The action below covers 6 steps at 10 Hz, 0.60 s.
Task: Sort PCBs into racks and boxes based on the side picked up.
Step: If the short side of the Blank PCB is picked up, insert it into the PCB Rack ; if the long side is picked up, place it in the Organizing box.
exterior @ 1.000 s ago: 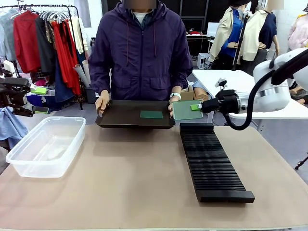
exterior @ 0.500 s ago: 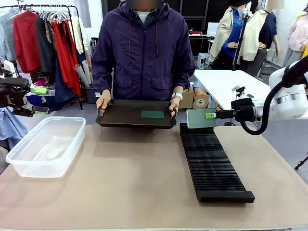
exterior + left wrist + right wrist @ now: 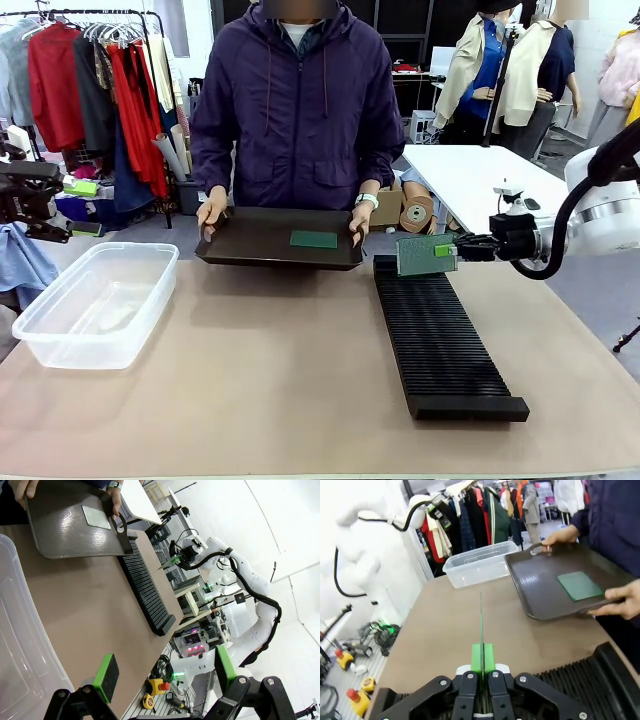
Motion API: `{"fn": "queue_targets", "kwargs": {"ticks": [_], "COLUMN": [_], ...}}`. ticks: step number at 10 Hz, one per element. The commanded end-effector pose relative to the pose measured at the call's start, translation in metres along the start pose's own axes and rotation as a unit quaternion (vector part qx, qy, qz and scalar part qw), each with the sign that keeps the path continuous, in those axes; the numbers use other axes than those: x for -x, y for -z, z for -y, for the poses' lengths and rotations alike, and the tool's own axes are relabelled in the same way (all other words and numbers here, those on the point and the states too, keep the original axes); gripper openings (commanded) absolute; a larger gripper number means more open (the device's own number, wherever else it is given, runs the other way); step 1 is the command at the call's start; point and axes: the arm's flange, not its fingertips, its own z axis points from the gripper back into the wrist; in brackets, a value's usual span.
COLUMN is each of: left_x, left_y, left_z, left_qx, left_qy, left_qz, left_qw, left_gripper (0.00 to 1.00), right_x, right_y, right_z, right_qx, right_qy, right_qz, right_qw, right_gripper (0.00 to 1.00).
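Far left, the left gripper (image 3: 165, 672) is spread wide with nothing in it, hanging out past the box (image 3: 110, 247) at the 9 o'clock side of the table (image 3: 280, 360). The box is clear plastic with rounded corners and a rolled rim, and nothing can be seen inside. At 12 o'clock a dark, smooth tray (image 3: 250, 240) with a slight sheen is held up by a person's hands (image 3: 211, 213), with one flat PCB (image 3: 314, 239) lying on it. The held PCB (image 3: 425, 256) is pinched upright by its edge in the right gripper (image 3: 452, 249), just above the 12 o'clock end of the rack (image 3: 440, 340), which is black, ribbed and packed with narrow crosswise slots. Slotting looks to be the step in hand. The board is thin and stiff, so it should be kept dead vertical, lined up parallel with one slot, lowered straight and only let go once seated. With any tilt, a rib would probably be hit instead.
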Motion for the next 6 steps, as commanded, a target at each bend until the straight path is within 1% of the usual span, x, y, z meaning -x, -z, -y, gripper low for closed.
{"fn": "queue_targets", "kwargs": {"ticks": [1, 3, 6], "left_x": [0.0, 0.0, 0.0], "left_y": [-0.001, -0.001, -0.001], "left_z": [0.001, 0.001, 0.001], "left_qx": [0.0, 0.0, 0.0], "left_qy": [-0.004, -0.004, -0.004], "left_qz": [0.001, 0.001, 0.001], "left_qw": [1.0, 1.0, 1.0], "left_gripper": [1.0, 1.0, 1.0], "right_x": [0.004, 0.01, 0.028], "right_y": [-0.003, -0.007, -0.016], "right_z": [0.005, 0.014, 0.027], "right_qx": [-0.015, -0.011, 0.009], "right_qy": [-0.053, -0.067, -0.066], "right_qz": [0.01, 0.009, 0.039], "right_qw": [0.998, 0.998, 0.997], "right_gripper": [0.0, 0.0, 0.0]}}
